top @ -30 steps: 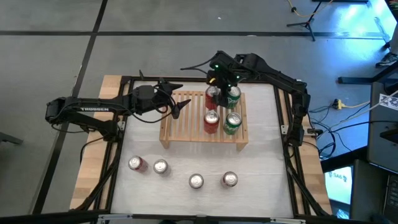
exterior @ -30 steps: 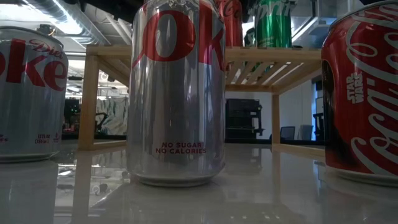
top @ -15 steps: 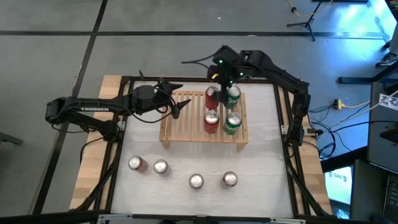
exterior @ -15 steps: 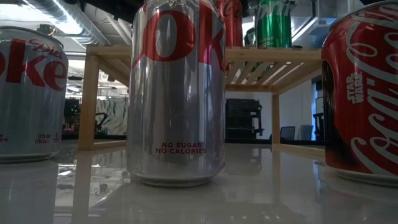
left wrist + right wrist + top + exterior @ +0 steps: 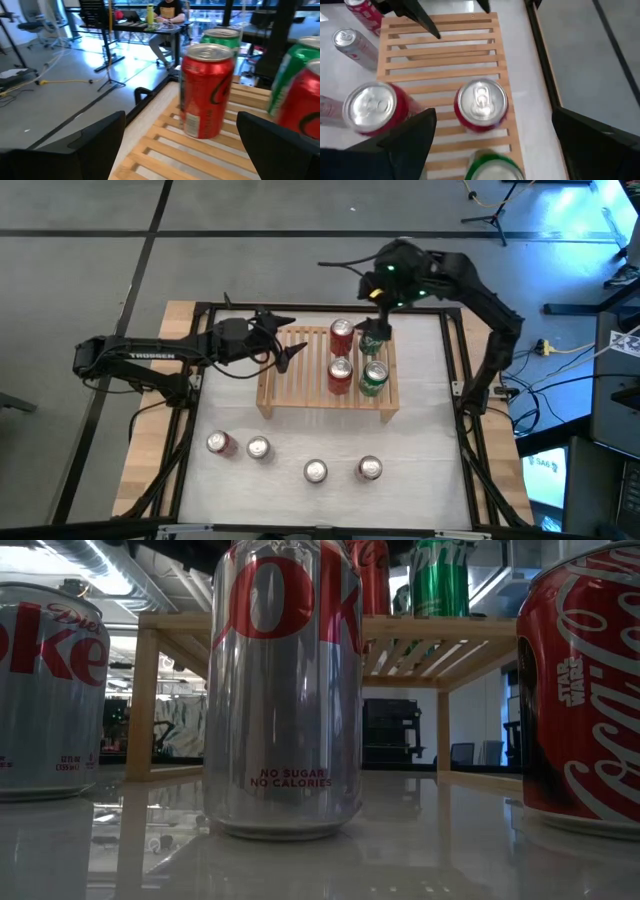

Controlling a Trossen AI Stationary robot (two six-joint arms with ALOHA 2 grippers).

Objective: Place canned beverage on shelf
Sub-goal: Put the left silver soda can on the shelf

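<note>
The wooden shelf [image 5: 300,380] stands mid-table with its slatted top up. Four cans stand upright on its right half: two red [image 5: 342,330] [image 5: 340,370] and two green [image 5: 374,375] [image 5: 492,167]. My right gripper [image 5: 376,328] hangs open above the far green can, clear of it; its wrist view looks down on a red can's top [image 5: 481,105]. My left gripper [image 5: 292,342] is open and held level over the shelf's left half, facing the far red can [image 5: 206,90] without touching it.
Several more cans stand in a row on the white table near the front edge: [image 5: 220,443], [image 5: 258,448], [image 5: 316,471], [image 5: 369,469]. They fill the low view, with a silver can [image 5: 283,690] in its middle. The shelf's left half [image 5: 440,50] is bare slats.
My right gripper has risen from the far cans on the shelf and drawn back toward the table's far right corner, tipping a little. The cans on the shelf stay upright where they were.
</note>
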